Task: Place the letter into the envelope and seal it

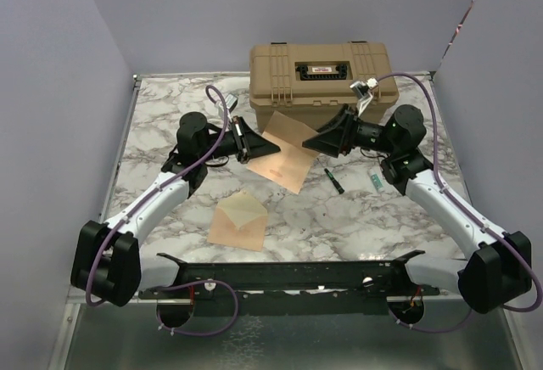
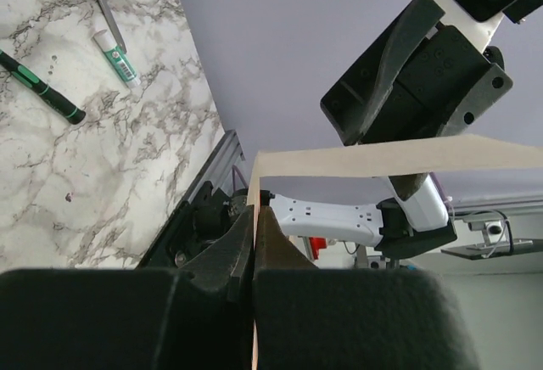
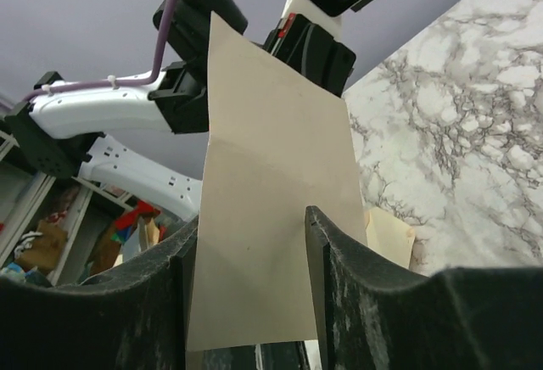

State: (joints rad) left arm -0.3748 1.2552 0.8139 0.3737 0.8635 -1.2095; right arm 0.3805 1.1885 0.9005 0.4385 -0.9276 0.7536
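Seen from above, two robot arms meet over a marble-patterned desk (image 1: 382,217), in front of a tan toolbox (image 1: 322,73). Between them, lifted off the desk, hangs the letter (image 1: 284,159), a plain peach-tan sheet.

The left fingers (image 1: 253,142) are pressed together on one edge of the letter. The left wrist view shows the paper pinched edge-on between them. The right fingers (image 1: 310,144) are spread, with the sheet standing in the gap between them and apparently not squeezed.

The envelope (image 1: 239,219) lies on the desk nearer the arm bases, well apart from the letter, with its pale yellow flap open. A green-and-black screwdriver (image 1: 333,180) and a small white-and-green tube (image 1: 373,181) lie to the right.

We judge that the letter is being passed over to the left arm. To do this well, the right fingers should draw straight back, so they do not brush or twist the sheet. The left pinch should stay firm. The sheet then needs to come down at a shallow angle, with its free edge aimed under the open flap into the envelope's mouth. The right arm could steady the envelope so it does not slide.
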